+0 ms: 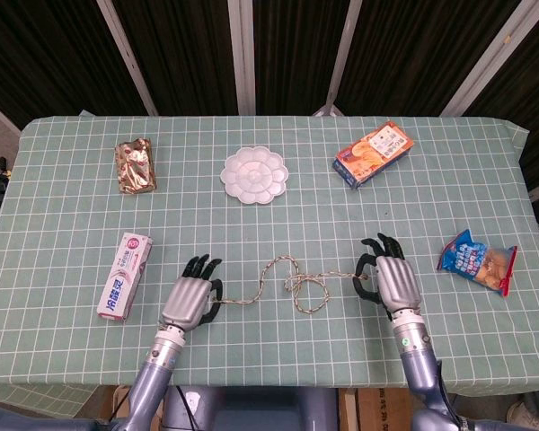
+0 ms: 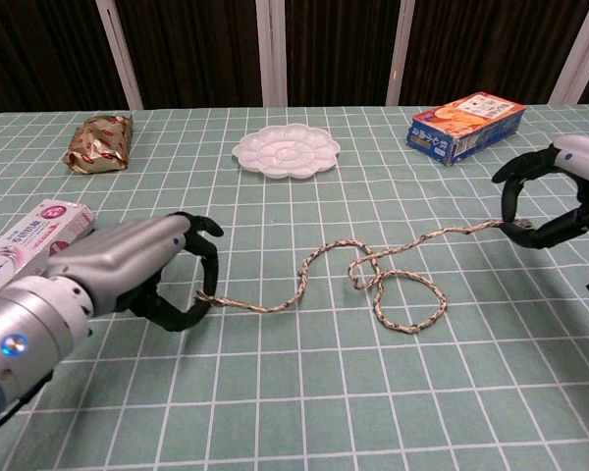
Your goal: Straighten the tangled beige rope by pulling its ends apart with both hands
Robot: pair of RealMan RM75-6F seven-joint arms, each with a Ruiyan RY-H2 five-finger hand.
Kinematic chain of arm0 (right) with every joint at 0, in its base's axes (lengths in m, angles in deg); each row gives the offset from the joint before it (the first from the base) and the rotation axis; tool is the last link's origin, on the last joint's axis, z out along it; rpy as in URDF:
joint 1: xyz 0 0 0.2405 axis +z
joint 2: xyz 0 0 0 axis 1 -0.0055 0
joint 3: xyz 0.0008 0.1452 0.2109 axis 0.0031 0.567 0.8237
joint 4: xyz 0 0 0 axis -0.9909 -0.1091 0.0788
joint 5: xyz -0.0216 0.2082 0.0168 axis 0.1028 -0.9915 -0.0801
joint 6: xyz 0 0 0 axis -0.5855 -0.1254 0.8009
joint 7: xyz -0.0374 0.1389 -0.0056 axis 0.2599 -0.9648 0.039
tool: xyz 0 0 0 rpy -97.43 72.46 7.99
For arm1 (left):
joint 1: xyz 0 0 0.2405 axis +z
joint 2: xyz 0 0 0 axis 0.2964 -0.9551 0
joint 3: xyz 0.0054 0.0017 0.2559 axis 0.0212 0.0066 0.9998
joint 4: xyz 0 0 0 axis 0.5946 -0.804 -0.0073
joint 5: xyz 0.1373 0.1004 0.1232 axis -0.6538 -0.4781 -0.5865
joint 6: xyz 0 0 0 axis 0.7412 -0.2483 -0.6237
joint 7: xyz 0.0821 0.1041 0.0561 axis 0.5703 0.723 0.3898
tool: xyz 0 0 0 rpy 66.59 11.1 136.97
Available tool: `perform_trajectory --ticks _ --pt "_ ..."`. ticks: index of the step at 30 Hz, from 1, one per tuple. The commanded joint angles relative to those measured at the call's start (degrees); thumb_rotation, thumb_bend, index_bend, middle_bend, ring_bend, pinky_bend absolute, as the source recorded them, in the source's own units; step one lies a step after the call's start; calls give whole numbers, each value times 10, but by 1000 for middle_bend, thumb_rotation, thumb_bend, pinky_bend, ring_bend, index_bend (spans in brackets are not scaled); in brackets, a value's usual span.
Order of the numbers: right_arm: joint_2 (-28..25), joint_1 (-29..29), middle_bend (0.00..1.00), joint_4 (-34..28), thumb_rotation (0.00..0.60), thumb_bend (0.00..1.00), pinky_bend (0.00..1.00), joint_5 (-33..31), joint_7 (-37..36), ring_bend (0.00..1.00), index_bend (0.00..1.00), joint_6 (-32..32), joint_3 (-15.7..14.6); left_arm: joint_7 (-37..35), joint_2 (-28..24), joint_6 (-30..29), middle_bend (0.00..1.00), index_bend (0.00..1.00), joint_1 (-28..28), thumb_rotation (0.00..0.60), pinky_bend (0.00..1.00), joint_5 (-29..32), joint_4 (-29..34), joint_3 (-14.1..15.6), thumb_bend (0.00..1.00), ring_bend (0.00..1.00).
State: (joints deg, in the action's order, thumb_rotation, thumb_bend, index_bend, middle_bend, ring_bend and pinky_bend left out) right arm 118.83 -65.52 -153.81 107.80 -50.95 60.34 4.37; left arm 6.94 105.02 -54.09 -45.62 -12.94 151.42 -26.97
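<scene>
Rope (image 2: 373, 280) spans left hand (image 2: 142, 270); right hand (image 2: 555, 191), seemingly pinched.

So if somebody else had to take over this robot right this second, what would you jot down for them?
Left hand: pinches the left end of the beige rope.
Right hand: pinches the right end.
The rope lies on the green checked tablecloth between the hands, both ends held.
Done: both ends are gripped and the outer stretches run fairly straight.
Left: a loop and a knot-like tangle remain in the middle; keep pulling the hands apart until the rope is straight.
</scene>
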Motion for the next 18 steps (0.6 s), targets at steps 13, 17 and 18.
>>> perform_trajectory --ticks 13,17,18 --pt "-91 -36 220 44 600 444 0 -28 -93 0 616 2 38 -102 -236 -27 109 585 40 600 0 -40 94 -33 522 0" --pt "-97 -41 220 62 600 444 0 -38 -106 0 617 3 44 -137 -269 -28 111 585 51 600 0 -34 83 -38 522 0" --pt "-97 -42 221 68 600 444 0 -39 -109 0 617 3 44 -144 -275 -27 111 585 53 600 0 -31 78 -39 522 0"
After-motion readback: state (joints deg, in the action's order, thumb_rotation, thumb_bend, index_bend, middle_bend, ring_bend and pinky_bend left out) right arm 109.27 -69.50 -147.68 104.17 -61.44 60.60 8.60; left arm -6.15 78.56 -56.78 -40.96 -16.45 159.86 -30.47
